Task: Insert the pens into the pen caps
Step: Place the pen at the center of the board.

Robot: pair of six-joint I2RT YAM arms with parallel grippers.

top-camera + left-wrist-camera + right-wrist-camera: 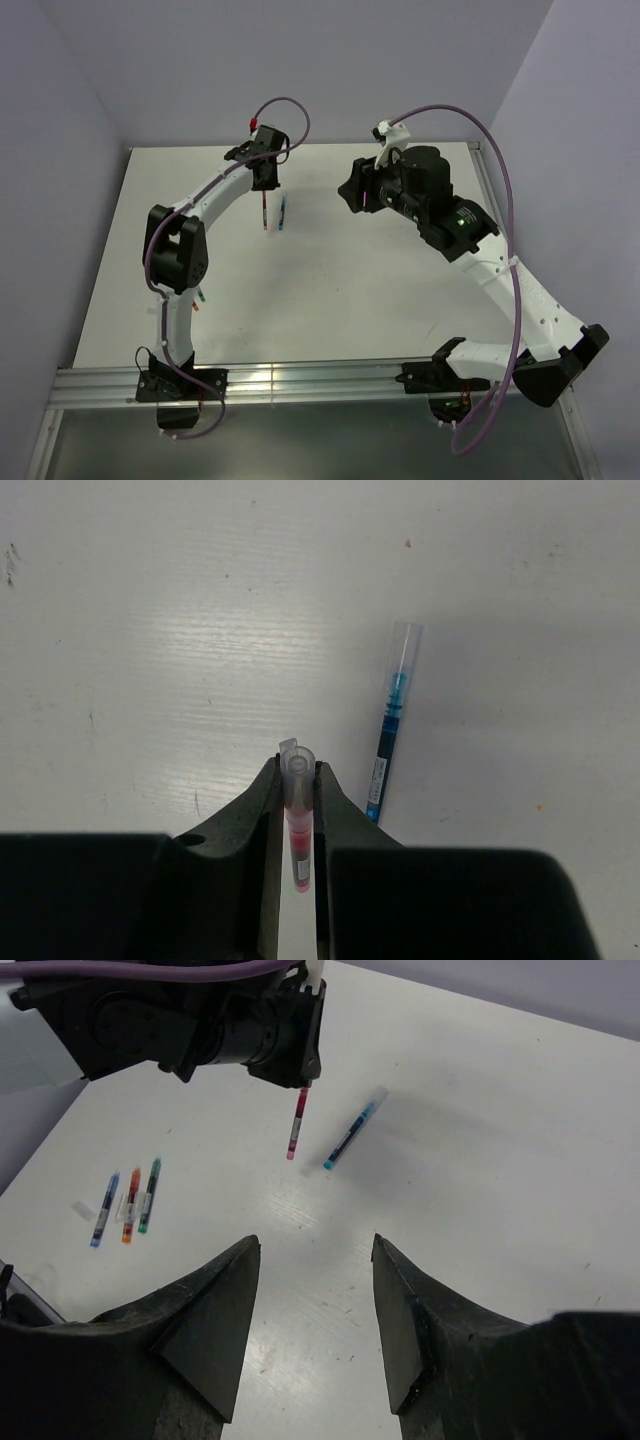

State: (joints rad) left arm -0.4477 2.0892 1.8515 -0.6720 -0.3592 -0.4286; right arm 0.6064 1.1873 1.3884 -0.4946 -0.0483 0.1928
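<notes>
**Left gripper** (297,772): closed on the red pen (299,842). The jaws clamp the pen near its upper end, where a clear cap (297,760) sits. The red body hangs below the jaws, close to upright. Whether its lower end touches the table (150,630) cannot be told.

**Right gripper** (315,1243): open. The jaws stand wide apart with nothing between them. It hangs above bare table, well apart from the left gripper and from every pen.

**Blue pen** (388,735): lies flat on the table just beside the held red pen, not touching it or either gripper. A second clear cap (405,645) is seated on the end farther from the left wrist camera.

**Other pens:** in the right wrist view, three lie side by side near the table's left edge, well away from both grippers. They are a dark blue pen (104,1210), an orange pen (130,1205) and a green pen (148,1195). A small pale piece (82,1207) lies just beside them and is too faint to identify.
</notes>
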